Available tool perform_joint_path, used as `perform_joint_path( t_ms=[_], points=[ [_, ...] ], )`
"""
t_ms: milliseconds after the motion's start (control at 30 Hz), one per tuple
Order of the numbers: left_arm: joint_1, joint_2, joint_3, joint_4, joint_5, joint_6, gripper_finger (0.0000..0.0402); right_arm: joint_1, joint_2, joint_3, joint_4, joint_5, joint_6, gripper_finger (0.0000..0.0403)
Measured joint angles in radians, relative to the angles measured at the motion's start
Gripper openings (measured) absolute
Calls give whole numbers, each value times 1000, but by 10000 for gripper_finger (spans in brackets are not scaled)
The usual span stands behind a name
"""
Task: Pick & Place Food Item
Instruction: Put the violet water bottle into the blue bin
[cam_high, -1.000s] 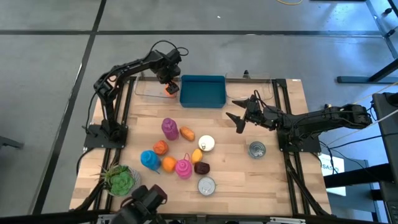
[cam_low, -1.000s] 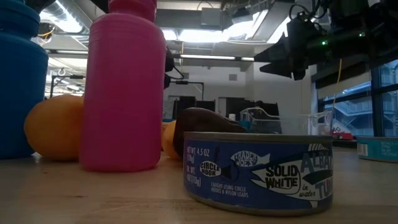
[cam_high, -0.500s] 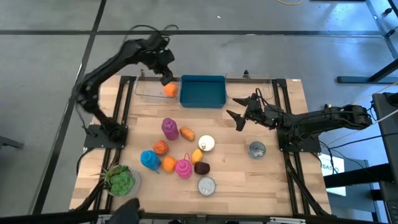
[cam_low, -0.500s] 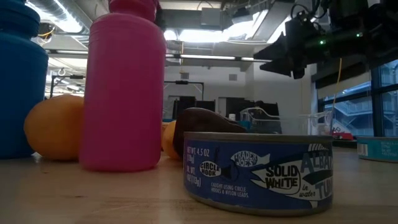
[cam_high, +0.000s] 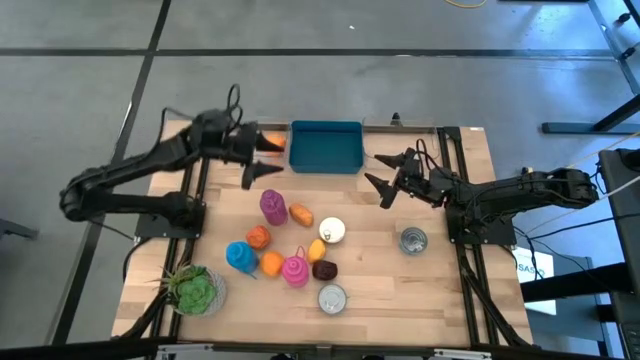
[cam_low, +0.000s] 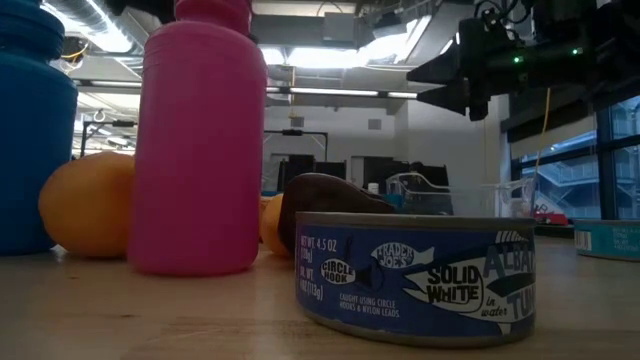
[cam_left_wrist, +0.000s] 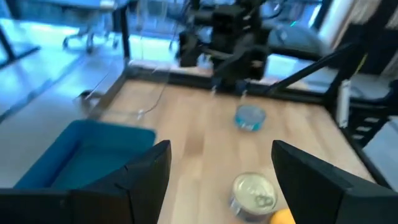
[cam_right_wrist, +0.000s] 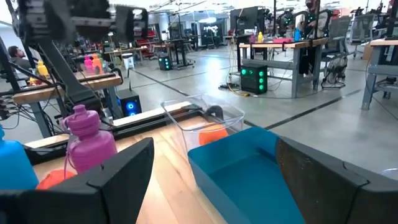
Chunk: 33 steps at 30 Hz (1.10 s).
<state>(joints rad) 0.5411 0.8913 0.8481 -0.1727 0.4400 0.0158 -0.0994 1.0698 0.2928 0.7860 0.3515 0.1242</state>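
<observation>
A green potted plant (cam_high: 194, 289) sits at the table (cam_high: 440, 290) corner.

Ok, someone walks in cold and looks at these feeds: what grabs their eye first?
Probably the bright cluster of toy food and bottles mid-table, led by the pink bottle and blue bottle, with the tuna can filling the low view. Next, the blue bin at the far edge, with an orange item in the clear container beside it. Both arms hover with open jaws: left gripper near the bin, right gripper to its right.
</observation>
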Motion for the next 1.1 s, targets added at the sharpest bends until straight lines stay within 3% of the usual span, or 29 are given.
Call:
perform_joint_path(
  t_ms=[200,400,667,833,967,1100],
  points=[
    [-58,-68,-169,272,0,-46,267,0,0,0,11,0,67,334],
    [-120,-75,-255,408,0,-15,267,0,0,0,25,0,138,334],
    [-137,-33,-270,469,-2,23,267,0,0,0,45,0,153,334],
    [-137,13,-270,567,0,-54,267,0,0,0,45,0,147,334],
    [-137,5,-243,479,36,-66,267,0,0,0,44,-1,139,334],
    [-137,-39,-163,201,50,-56,267,0,6,0,43,-1,129,334]
  ],
)
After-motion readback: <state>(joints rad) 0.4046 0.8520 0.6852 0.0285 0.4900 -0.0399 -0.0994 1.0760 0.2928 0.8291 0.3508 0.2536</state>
